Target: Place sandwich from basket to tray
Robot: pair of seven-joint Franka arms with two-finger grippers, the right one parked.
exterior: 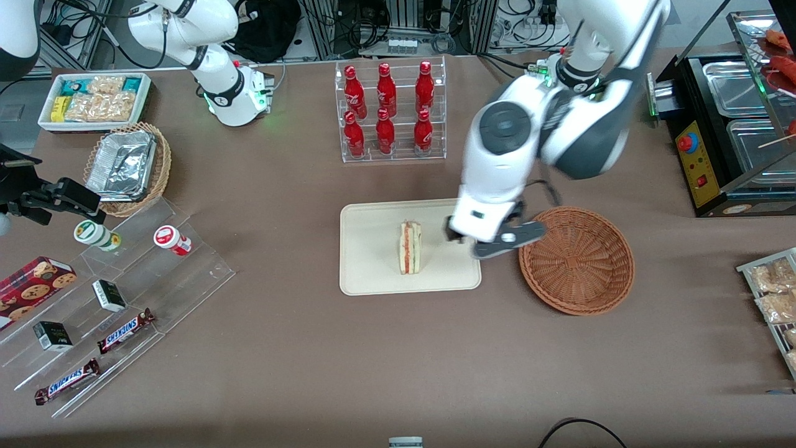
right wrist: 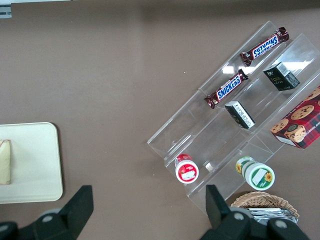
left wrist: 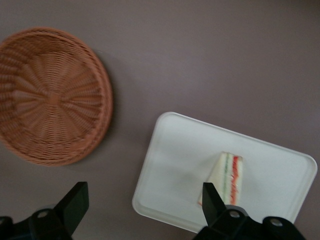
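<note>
The sandwich (exterior: 410, 247) (left wrist: 229, 176) stands on its edge on the cream tray (exterior: 373, 267) (left wrist: 190, 150), its red and green filling facing up. The round reddish-brown basket (exterior: 578, 261) (left wrist: 50, 95) beside the tray has nothing in it. My left gripper (exterior: 466, 239) (left wrist: 144, 192) hovers over the tray's edge nearest the basket, open, with nothing between its fingers. It is apart from the sandwich. The right wrist view catches the tray (right wrist: 35, 165) with the sandwich (right wrist: 4, 162) at its border.
A clear rack of red bottles (exterior: 388, 112) stands farther from the front camera than the tray. Toward the parked arm's end are an acrylic snack shelf (exterior: 112, 298), a tan basket of foil trays (exterior: 127, 165) and a white bin (exterior: 93, 99). A black warmer (exterior: 727, 124) sits toward the working arm's end.
</note>
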